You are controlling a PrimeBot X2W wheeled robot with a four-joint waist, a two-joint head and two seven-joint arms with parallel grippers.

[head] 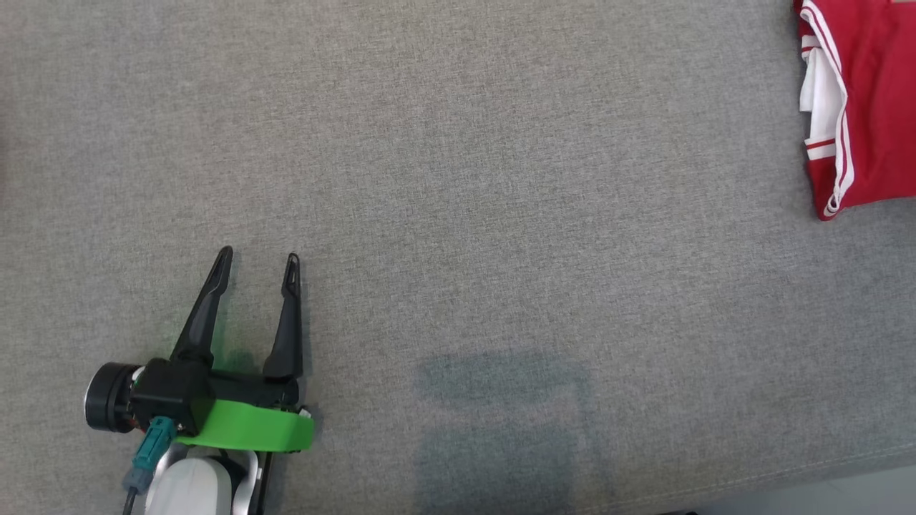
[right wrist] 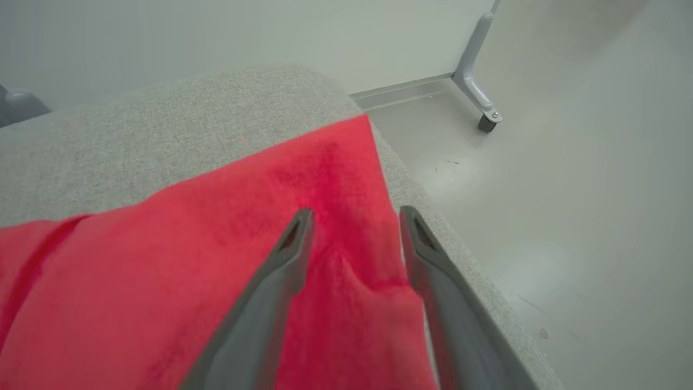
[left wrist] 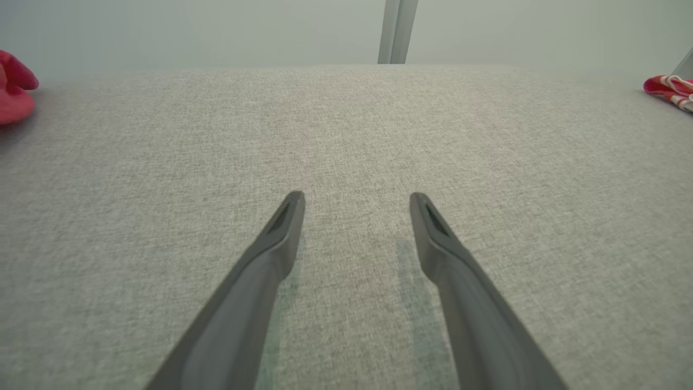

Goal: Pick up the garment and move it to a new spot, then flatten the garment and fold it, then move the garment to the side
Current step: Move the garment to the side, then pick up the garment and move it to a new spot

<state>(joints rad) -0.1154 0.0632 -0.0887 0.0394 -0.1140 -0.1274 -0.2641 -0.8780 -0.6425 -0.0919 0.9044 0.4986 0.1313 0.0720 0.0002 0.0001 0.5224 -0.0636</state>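
Red garment [head: 869, 107], folded, upper right of grey worktop [head: 458, 214]; left pincer [head: 259, 254] wide, lower left; right pincer [right wrist: 356, 212] wide over garment

No text, label, brand, number or sign can be read in any of the views.

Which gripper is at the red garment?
The right gripper, open over the red garment; the left gripper is open over plain grey upholstery.
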